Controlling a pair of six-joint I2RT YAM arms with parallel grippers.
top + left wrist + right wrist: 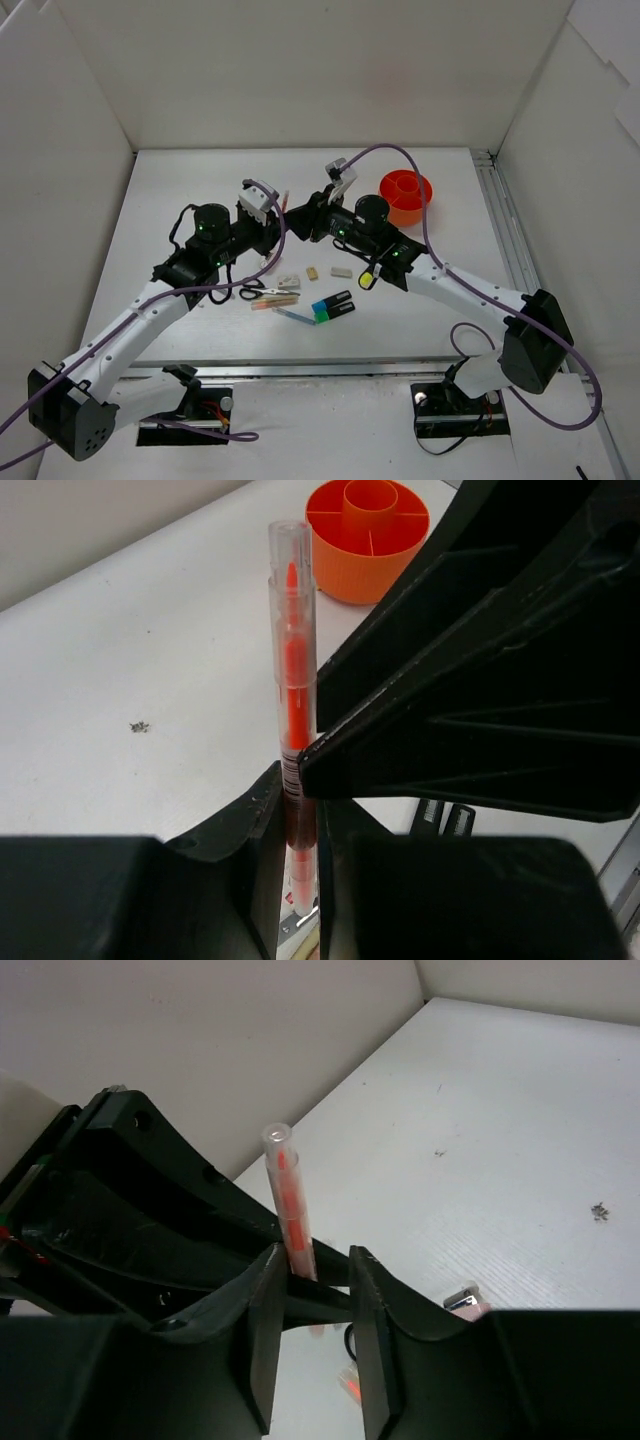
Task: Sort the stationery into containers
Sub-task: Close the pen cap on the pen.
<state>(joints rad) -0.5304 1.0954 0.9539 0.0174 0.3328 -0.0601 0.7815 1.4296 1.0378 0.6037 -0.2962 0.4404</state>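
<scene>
Orange pen (pixel 291 680) is the one in play. In the top view it's up off the table (pixel 200 190), mid-frame, right where the two arms meet.

Starting on the left, the left gripper (pixel 298 815) is clamped tight on the pen's lower end and holds it nearly upright, clear cap poking up. Looks like a hand-off to me, since the cup sits over on the right arm's side.

Moving right, the right gripper (pixel 315 1260) has a finger on each side of the same pen, just above the left's grip. There's a visible gap on one side though, so it's narrowly open and not squeezing. The left is doing all the holding.

The other stationery lies on the table below the grippers in the top view: scissors (pixel 252 291), loose pens (pixel 272 303), erasers (pixel 313 272), highlighters (pixel 333 305), plus a yellow highlighter (pixel 368 277) right by the right arm.

Cup (pixel 405 195) sits upper right of centre, well apart from the pen. It's round with a centre tube and spoke dividers, and the compartments I can see look empty. My guess is nothing's been sorted yet.
</scene>
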